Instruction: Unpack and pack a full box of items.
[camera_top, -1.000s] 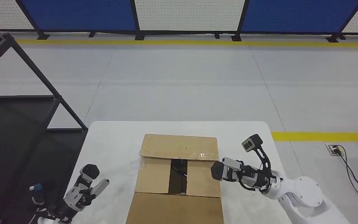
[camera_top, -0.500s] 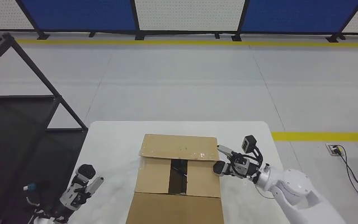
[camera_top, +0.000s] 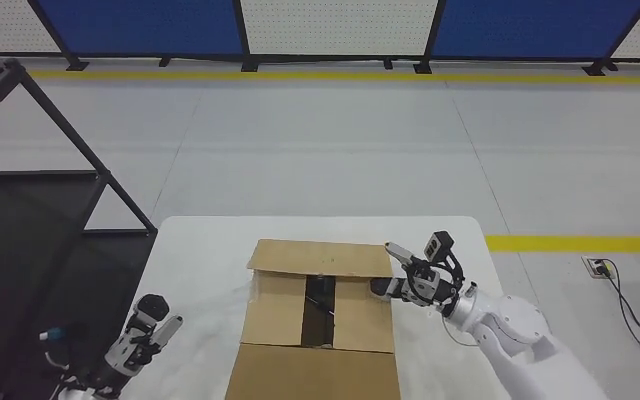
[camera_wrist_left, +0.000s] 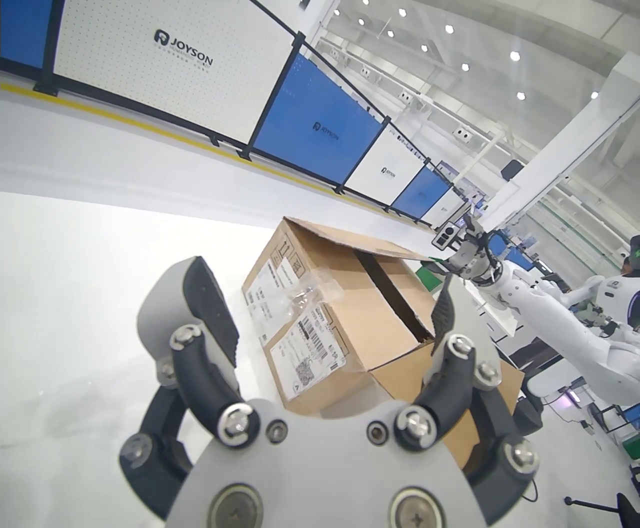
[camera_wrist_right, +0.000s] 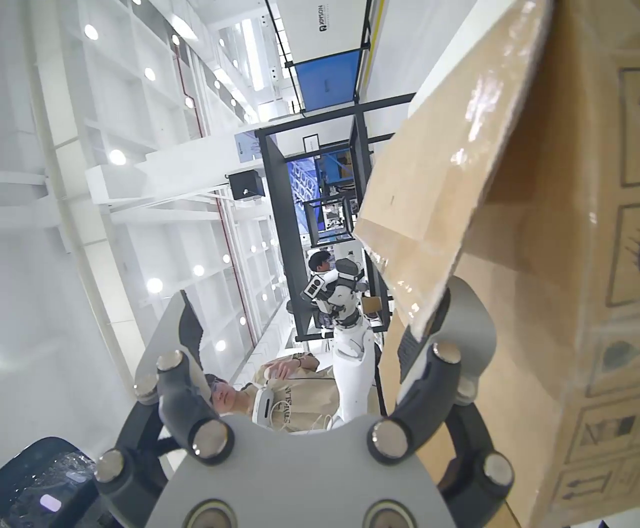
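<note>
Two arms sit low over the table (camera_top: 200, 260). I see the right gripper (camera_top: 388, 270) at the far right corner of the box (camera_top: 275, 315), fingers spread, one finger against the far flap's (camera_top: 320, 262) corner. It has moved in from the box's right side. The box sits mid-table, by the near edge. Left gripper (camera_top: 162, 316) is near the near left corner, fingers spread and empty, barely shifted.

Your only way into the box (camera_top: 275, 318) is a narrow dark slot (camera_top: 320, 308) down its middle, because inner flaps cover the opening on both sides. The far flap (camera_top: 320, 262) leans low over the far end of the slot. Its right corner lies against one finger of the spread right tool (camera_top: 385, 272). Left of the box, bare tabletop (camera_top: 200, 270) runs to the left tool (camera_top: 150, 325), which is well apart with its fingers spread.
</note>
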